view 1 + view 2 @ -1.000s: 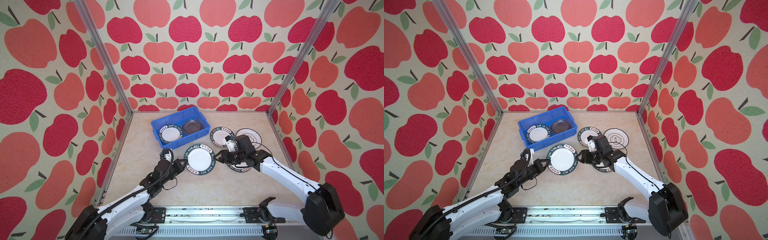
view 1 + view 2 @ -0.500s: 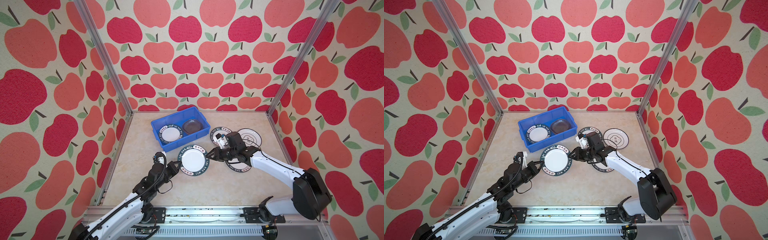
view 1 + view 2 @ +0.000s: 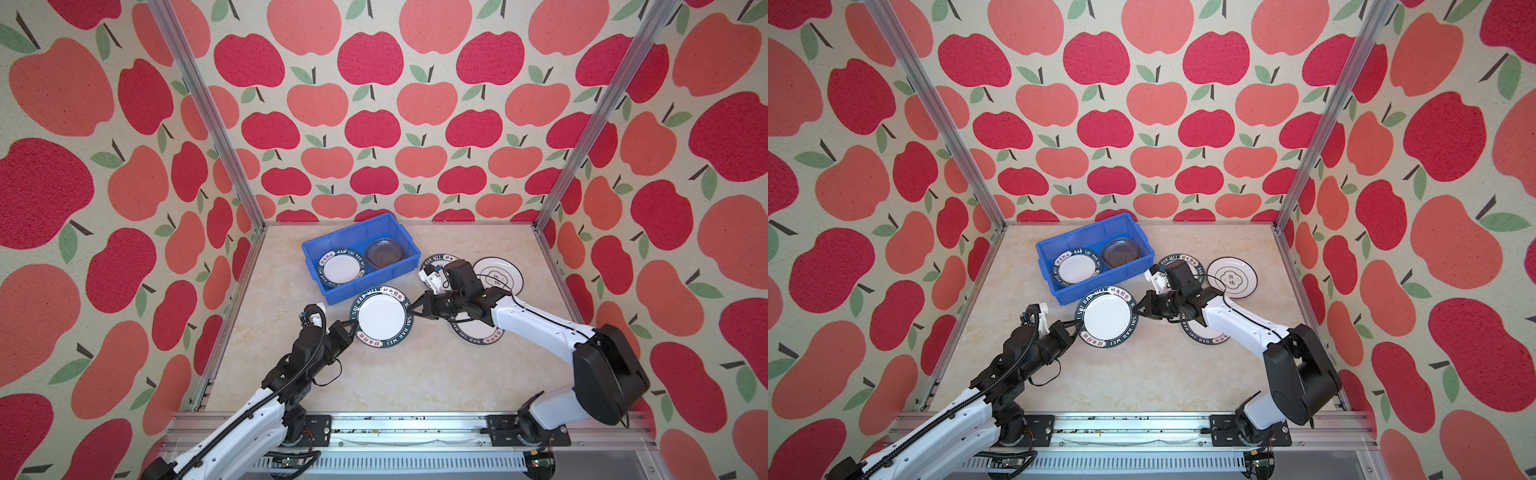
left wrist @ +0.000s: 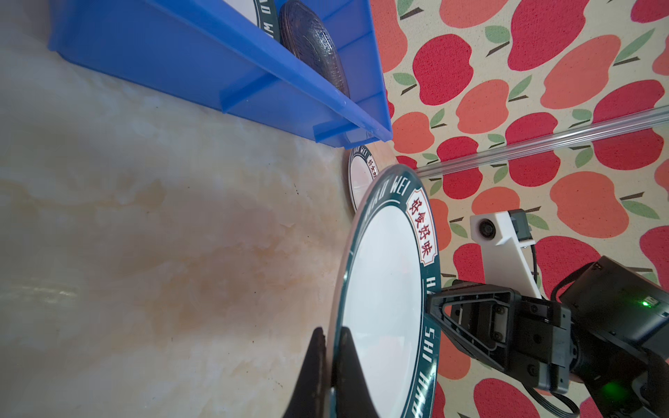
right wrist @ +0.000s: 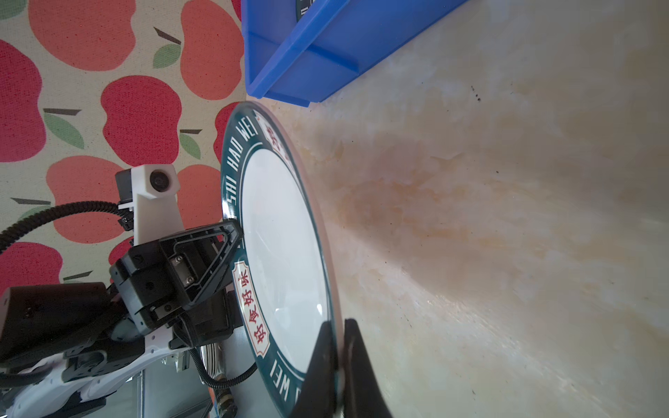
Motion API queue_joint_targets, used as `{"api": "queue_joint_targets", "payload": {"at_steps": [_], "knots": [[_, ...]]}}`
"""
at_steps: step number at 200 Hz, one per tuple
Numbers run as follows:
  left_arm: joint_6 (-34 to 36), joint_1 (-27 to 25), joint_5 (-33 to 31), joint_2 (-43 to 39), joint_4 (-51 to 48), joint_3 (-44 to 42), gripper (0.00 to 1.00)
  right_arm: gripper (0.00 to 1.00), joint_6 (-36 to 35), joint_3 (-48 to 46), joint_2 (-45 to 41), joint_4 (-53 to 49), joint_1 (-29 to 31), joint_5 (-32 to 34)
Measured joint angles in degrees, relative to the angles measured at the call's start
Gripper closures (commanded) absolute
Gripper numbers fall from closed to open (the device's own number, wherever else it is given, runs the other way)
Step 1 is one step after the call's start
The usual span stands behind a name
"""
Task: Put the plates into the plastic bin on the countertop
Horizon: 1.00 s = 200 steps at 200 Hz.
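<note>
Spanning the gap between both arms, the green-rimmed plate is held roughly flat, clear of the countertop. The left gripper is clamped thinly on its near-left rim, the right gripper on the opposite rim. Just beyond, the blue bin is set, near corner beside the plate's far rim. Inside, a second lettered plate and a glass plate are seen; free room is judged only above them.

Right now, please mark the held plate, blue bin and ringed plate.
held plate (image 3: 381, 318): a top view, white centre.
blue bin (image 3: 386, 274): a top view, front wall.
ringed plate (image 3: 505, 270): a top view, middle.
</note>
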Motion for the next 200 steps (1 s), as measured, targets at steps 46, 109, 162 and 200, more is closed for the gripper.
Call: {"api": "queue_joint_targets", "payload": {"at_steps": [46, 109, 162, 200], "knots": [[1.46, 5.9, -0.02, -7.41, -9.92, 1.92, 0.01, 1.0, -0.22, 13.68, 7.72, -3.1, 1.53, 0.72], [3.69, 13.99, 3.1, -16.74, -20.61, 3.13, 0.01, 1.0, -0.5, 42.21, 23.76, -7.21, 1.46, 2.62], [5.22, 14.45, -0.33, -18.45, -25.22, 3.19, 0.01, 1.0, 0.74, 49.79, 34.14, -7.3, 0.83, 3.13], [7.28, 18.14, -1.88, -6.01, -23.56, 7.85, 0.01, 1.0, 1.05, 60.0, 40.61, -10.05, -0.46, 4.2]]}}
